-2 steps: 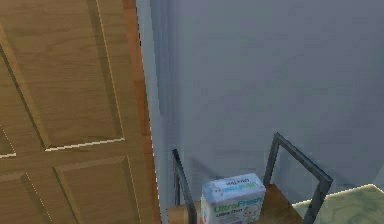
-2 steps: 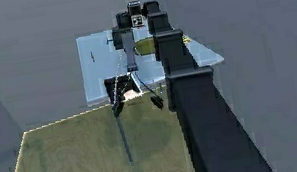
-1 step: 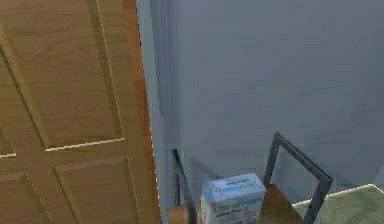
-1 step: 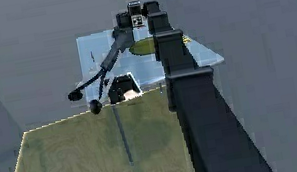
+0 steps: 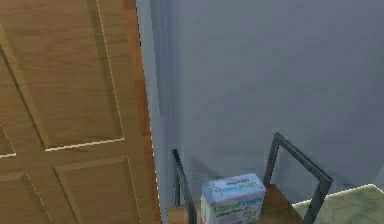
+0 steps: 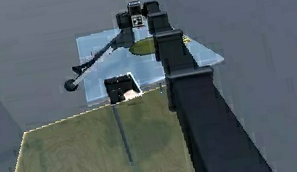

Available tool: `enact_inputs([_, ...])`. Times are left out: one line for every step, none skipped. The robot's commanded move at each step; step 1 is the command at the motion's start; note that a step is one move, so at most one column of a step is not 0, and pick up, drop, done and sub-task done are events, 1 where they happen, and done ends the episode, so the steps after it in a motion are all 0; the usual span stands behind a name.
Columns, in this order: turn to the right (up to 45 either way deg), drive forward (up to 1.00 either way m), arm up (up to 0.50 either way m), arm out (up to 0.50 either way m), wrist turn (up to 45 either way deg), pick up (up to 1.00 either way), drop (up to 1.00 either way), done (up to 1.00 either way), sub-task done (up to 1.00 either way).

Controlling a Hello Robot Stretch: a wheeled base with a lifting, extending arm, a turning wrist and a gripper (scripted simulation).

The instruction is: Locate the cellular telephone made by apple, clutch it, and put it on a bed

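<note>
1. Dark gripper [image 6: 81, 73], upper centre-left of the arm side view; whether it holds anything cannot be told.
2. Just below, a small dark object [image 6: 120, 86] at the olive surface's [image 6: 78, 157] top edge.
3. Pale-blue tabletop [image 6: 204, 56] behind; grey wall [image 5: 270, 70]; wooden door [image 5: 70, 100] at the forward view's left.

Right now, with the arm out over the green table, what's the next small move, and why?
Probably a small shift of the gripper toward the small dark object near the far edge of the green table. In the arm side view the gripper's tips lie up and to the left of that object. It may be the phone, though I cannot tell for sure.
</note>
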Motion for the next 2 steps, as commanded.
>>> enact_inputs([0.0,0.0,0.0,0.0,39.0,0.0,0.0,0.0,0.0])
enact_inputs([0.0,0.0,-0.22,0.0,0.0,0.0,0.0,0.0,0.0])
